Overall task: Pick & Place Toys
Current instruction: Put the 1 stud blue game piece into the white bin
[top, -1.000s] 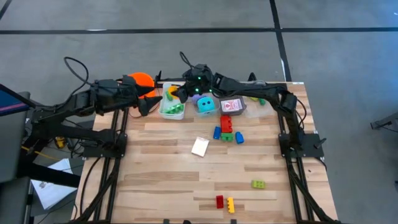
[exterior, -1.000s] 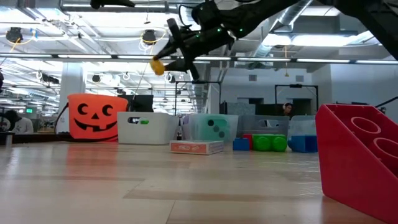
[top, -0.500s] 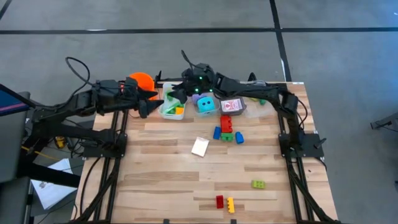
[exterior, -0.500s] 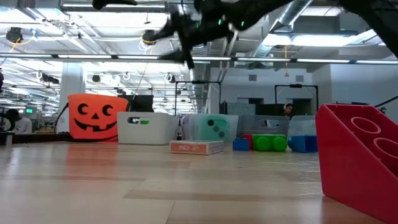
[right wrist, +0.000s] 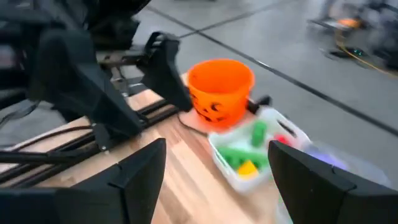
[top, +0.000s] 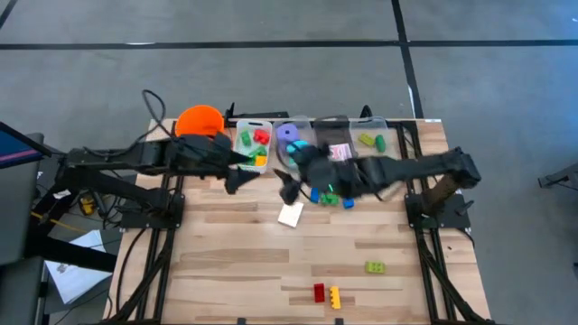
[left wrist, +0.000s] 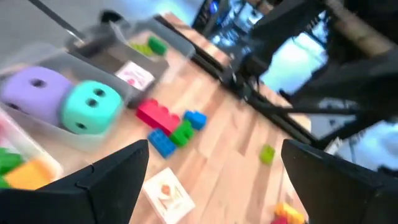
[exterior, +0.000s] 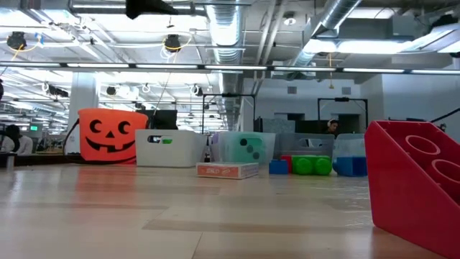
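Observation:
My left gripper (top: 240,171) (left wrist: 214,186) hovers open near the bin of green, red and yellow bricks (top: 253,146), holding nothing. My right gripper (top: 287,185) (right wrist: 217,186) hangs open above the table's middle, over a white card (top: 290,214) that lies flat on the wood. Blue, red and green bricks (top: 330,193) lie beside it. A purple die (left wrist: 34,93) and a teal die (left wrist: 90,109) sit in the second bin. A green brick (top: 375,267), a red brick (top: 318,292) and a yellow brick (top: 335,297) lie near the front edge.
An orange pumpkin bucket (top: 200,120) stands at the far left corner. Several clear bins (top: 357,126) line the far edge; one holds a red-and-white card (top: 340,152), another holds green bricks (top: 370,140). A big red brick (exterior: 417,180) sits close to the low camera.
My right gripper let go of a yellow brick over the left bin, where the brick now lies. It then swung away from the bins toward the table's near edge and middle, and turned. My left gripper moved toward the table's right and slightly down.

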